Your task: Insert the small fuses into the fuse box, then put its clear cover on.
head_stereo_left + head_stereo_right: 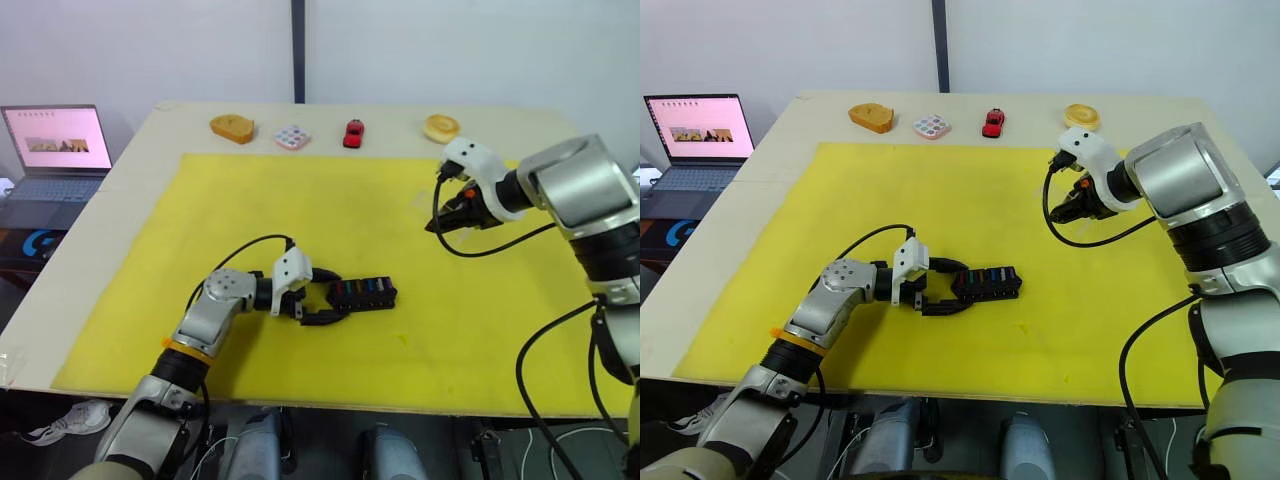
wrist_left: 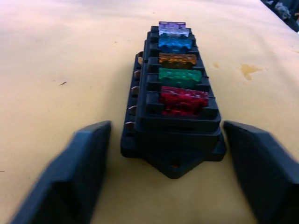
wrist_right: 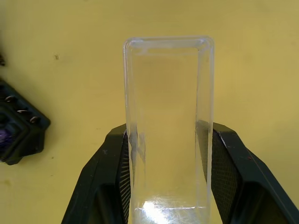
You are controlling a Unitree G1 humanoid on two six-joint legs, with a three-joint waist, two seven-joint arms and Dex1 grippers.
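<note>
The black fuse box (image 1: 362,293) lies on the yellow mat, near its middle. Several small fuses (image 2: 177,70) stand in a row in its slots: red, green, amber, blue and purple. My left gripper (image 1: 318,297) is open, its fingers (image 2: 74,172) on either side of the box's near end and apart from it. My right gripper (image 3: 170,182) is shut on the clear cover (image 3: 168,126), a transparent rectangular lid, held above the mat to the right of the box. In the head views the right gripper (image 1: 440,222) hovers at the mat's right side.
A yellow mat (image 1: 300,220) covers most of the table. Along the far edge sit a bread-like piece (image 1: 232,127), a white tile with coloured dots (image 1: 291,137), a red toy car (image 1: 353,132) and a round pastry (image 1: 441,127). A laptop (image 1: 55,150) stands off the table's left.
</note>
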